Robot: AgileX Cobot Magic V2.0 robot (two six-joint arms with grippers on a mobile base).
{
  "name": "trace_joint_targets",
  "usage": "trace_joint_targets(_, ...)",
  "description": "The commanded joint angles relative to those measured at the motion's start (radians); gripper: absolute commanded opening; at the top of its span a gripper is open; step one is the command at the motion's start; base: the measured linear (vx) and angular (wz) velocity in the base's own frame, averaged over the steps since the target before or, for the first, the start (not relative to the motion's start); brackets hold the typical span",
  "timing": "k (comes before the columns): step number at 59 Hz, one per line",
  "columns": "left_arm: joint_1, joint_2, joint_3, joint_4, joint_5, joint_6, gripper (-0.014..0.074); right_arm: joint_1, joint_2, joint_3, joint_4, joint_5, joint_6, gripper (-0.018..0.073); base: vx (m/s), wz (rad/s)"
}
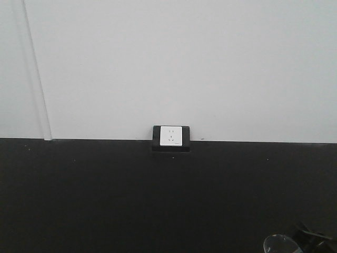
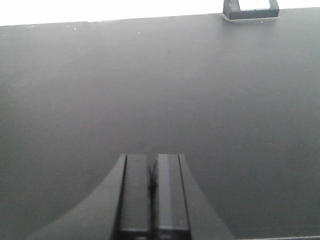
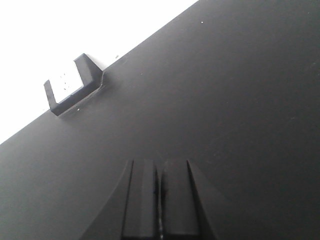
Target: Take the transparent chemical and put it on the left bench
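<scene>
Only a round clear glass rim (image 1: 280, 244) shows at the bottom right corner of the front view, cut by the frame's edge; I cannot tell whether it is the transparent chemical. The left bench is out of view. My left gripper (image 2: 152, 158) hangs shut over a bare black worktop (image 2: 160, 90) with nothing between its fingers. Over the same worktop (image 3: 235, 100), my right gripper (image 3: 159, 163) is shut too, and empty.
This black worktop (image 1: 131, 195) runs along a white wall (image 1: 184, 63) and carries a white wall socket in a black housing (image 1: 171, 137), which also shows as the socket (image 2: 251, 8) and socket (image 3: 70, 85) in the wrist views. A dark shape (image 1: 311, 235) lies beside the glass rim.
</scene>
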Motion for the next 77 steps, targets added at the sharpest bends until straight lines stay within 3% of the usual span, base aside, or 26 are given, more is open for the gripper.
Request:
trace_joint_targets(1, -0.002, -0.019, 0.016, -0.001, -0.078, -0.008, -0.0003, -0.002, -0.023, -0.026, -0.011, -0.085, -0.031, -0.0010, 0.00, 0.00)
trace_joint_targets(16, -0.002, -0.019, 0.016, -0.001, -0.078, -0.008, -0.0003, -0.002, -0.061, -0.026, -0.092, -0.190, -0.095, -0.0003, 0.00, 0.00)
trace_joint_targets(34, -0.002, -0.019, 0.016, -0.001, -0.078, -0.008, -0.0003, -0.002, -0.251, -0.026, -0.268, -0.148, -0.268, -0.0003, 0.00, 0.00)
trace_joint_targets(49, -0.002, -0.019, 0.016, -0.001, -0.078, -0.008, -0.0003, -0.002, -0.484, -0.026, -0.306, 0.068, -0.334, -0.0003, 0.00, 0.00)
trace_joint_targets(56, -0.002, -0.019, 0.016, -0.001, -0.078, -0.008, -0.0003, -0.002, -0.587, -0.026, -0.396, 0.220, -0.337, -0.0003, 0.00, 0.00)
trace_joint_targets(67, -0.002, -0.019, 0.016, -0.001, -0.078, -0.008, -0.0003, -0.002, -0.738, -0.026, -0.523, 0.433, -0.230, -0.0003, 0.00, 0.00)
trace_joint_targets(77, -0.002, -0.019, 0.016, -0.001, -0.078, -0.008, -0.0003, -0.002, -0.836, -0.026, -0.603, 0.531, -0.142, -0.0003, 0.00, 0.00)
